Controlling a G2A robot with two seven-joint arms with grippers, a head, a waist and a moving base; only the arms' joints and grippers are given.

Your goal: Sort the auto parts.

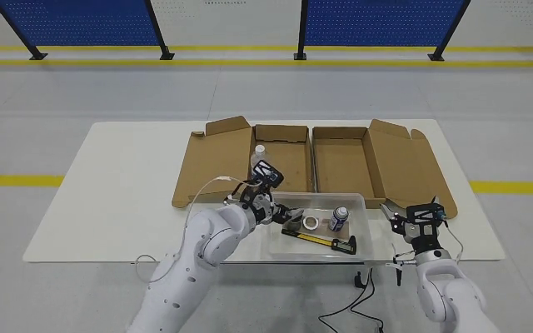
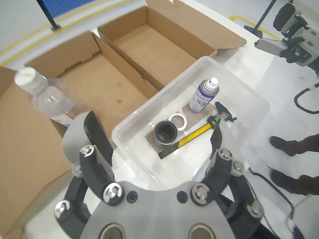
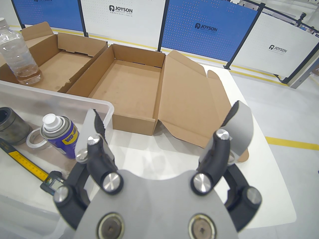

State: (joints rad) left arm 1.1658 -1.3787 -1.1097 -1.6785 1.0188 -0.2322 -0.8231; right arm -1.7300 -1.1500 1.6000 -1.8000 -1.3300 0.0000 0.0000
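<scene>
A clear plastic bin (image 1: 316, 196) (image 2: 249, 85) (image 3: 62, 95) at the table's front holds a dark metal sleeve (image 1: 293, 223) (image 2: 165, 135) (image 3: 11, 126), a white ring (image 1: 311, 222) (image 2: 177, 121) (image 3: 37, 139), a spray can (image 1: 338, 219) (image 2: 203, 96) (image 3: 61, 135) and a yellow caliper (image 1: 321, 241) (image 2: 194, 134) (image 3: 25, 164). My left gripper (image 1: 279, 212) (image 2: 154, 123) hangs open over the bin's left end, above the sleeve. Open and holding nothing, my right gripper (image 1: 415, 218) (image 3: 165, 111) sits over the bare table just right of the bin.
Two open cardboard boxes stand side by side behind the bin: the left box (image 1: 283, 166) (image 2: 99, 83) (image 3: 62, 63) has a clear bottle (image 1: 258, 156) (image 2: 47, 95) (image 3: 18, 55) upright in it, the right box (image 1: 341, 166) (image 2: 154, 48) (image 3: 129, 88) is bare inside. A black cable (image 1: 362, 287) dangles off the table's front edge.
</scene>
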